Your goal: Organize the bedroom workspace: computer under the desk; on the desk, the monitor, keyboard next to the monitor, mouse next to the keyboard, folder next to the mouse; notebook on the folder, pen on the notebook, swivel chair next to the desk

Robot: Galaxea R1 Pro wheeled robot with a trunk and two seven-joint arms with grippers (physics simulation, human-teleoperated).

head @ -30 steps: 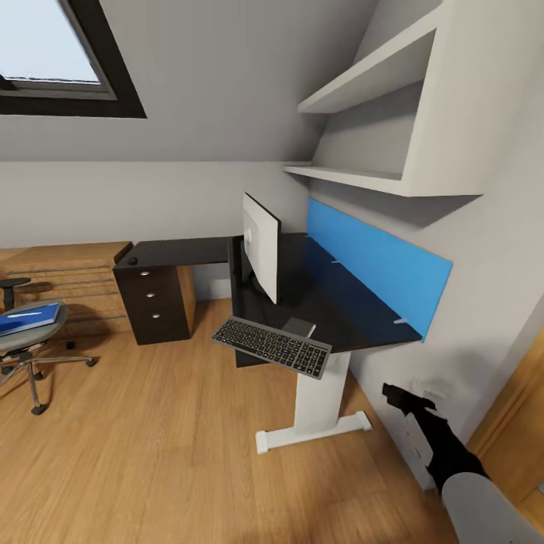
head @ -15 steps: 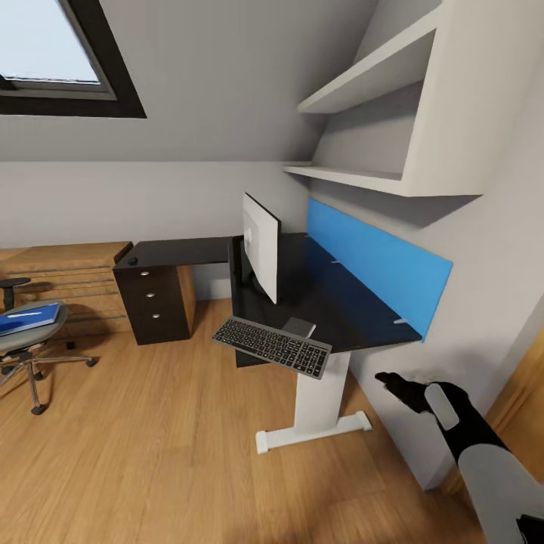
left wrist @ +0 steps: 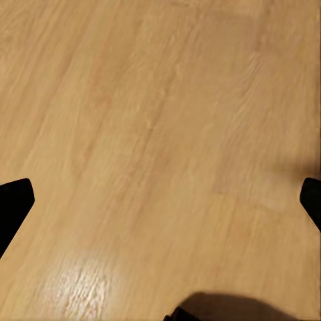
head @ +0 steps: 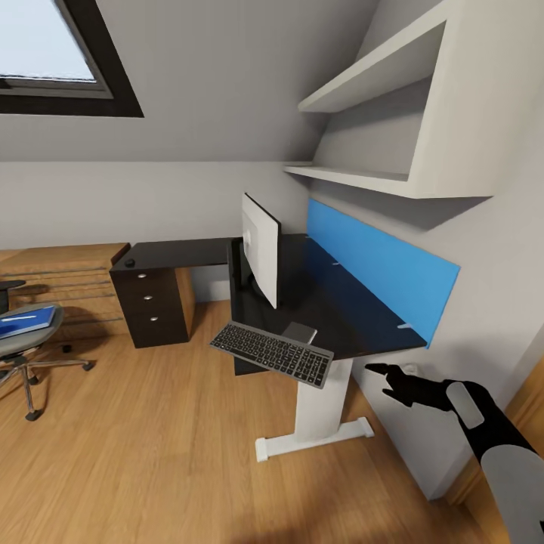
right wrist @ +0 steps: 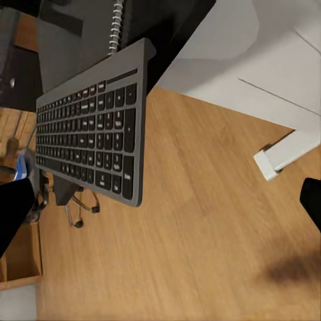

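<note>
The slim grey keyboard with dark keys [head: 272, 353] hangs off the long black desk [head: 332, 302]. The right gripper [head: 387, 376], jaws apart, is near the white desk leg [head: 317, 408]. The left gripper's [left wrist: 160, 200] jaws are apart over the wood floor [left wrist: 160, 134].

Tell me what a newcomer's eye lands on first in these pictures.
The bright blue panel on the wall behind the desk stands out first, with the monitor standing edge-on before it. Next comes the keyboard, lying tilted with much of it overhanging the desk's near edge. The right tool reaches toward that corner, open and empty, while at far left the folder lies on the swivel chair.
</note>
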